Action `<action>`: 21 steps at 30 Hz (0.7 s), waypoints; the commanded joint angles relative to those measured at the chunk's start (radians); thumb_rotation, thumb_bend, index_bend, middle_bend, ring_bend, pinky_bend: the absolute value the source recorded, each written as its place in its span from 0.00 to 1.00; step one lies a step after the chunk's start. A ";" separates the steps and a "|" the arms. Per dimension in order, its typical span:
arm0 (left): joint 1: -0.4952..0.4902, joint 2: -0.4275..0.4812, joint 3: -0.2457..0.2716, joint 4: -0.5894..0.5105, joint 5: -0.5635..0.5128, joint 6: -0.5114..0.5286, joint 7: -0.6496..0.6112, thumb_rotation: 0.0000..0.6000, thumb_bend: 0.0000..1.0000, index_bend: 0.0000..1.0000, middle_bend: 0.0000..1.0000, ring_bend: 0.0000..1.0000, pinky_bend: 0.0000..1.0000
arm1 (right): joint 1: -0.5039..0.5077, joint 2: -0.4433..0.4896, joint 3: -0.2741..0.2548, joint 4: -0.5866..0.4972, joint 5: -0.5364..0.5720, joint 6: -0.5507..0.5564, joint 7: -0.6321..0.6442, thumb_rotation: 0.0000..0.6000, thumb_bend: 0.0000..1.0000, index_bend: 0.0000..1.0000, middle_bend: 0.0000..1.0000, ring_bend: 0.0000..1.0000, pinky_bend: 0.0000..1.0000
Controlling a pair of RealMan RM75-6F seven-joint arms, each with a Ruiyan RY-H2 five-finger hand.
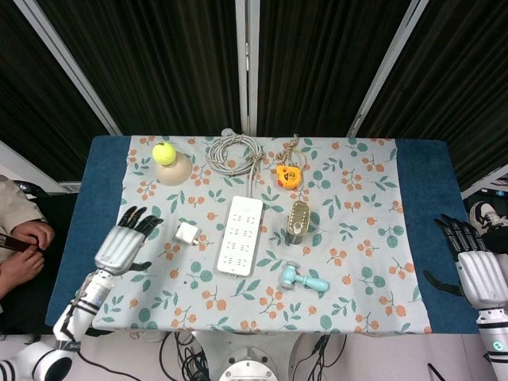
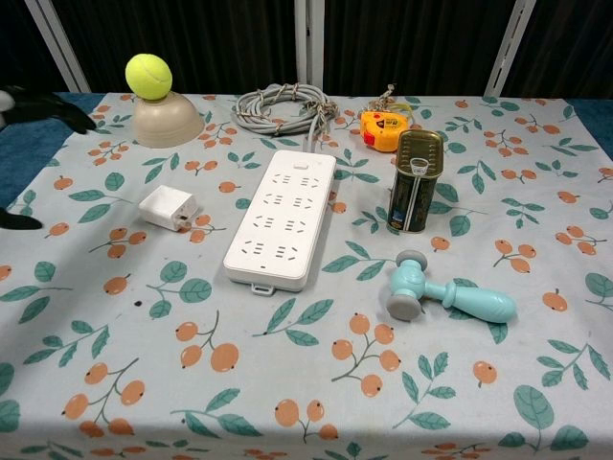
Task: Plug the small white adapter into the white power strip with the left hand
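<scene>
Now left hand empty w/ fingers spread, near 1 adapter, 1 power strip; right hand empty too.

A pale cloth printed with orange berries and teal leaves lies over a dark blue tabletop. The adapter and power strip are white, its cord grey. A yellow-green tennis ball tops a beige bowl. The tape measure is orange-yellow, the can dark olive, the toy hammer turquoise with grey heads.
</scene>
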 commanded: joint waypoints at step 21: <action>-0.175 -0.124 -0.002 0.104 -0.162 -0.204 0.029 1.00 0.08 0.17 0.20 0.00 0.00 | 0.002 -0.010 -0.001 0.022 0.020 -0.014 0.021 1.00 0.13 0.00 0.02 0.00 0.00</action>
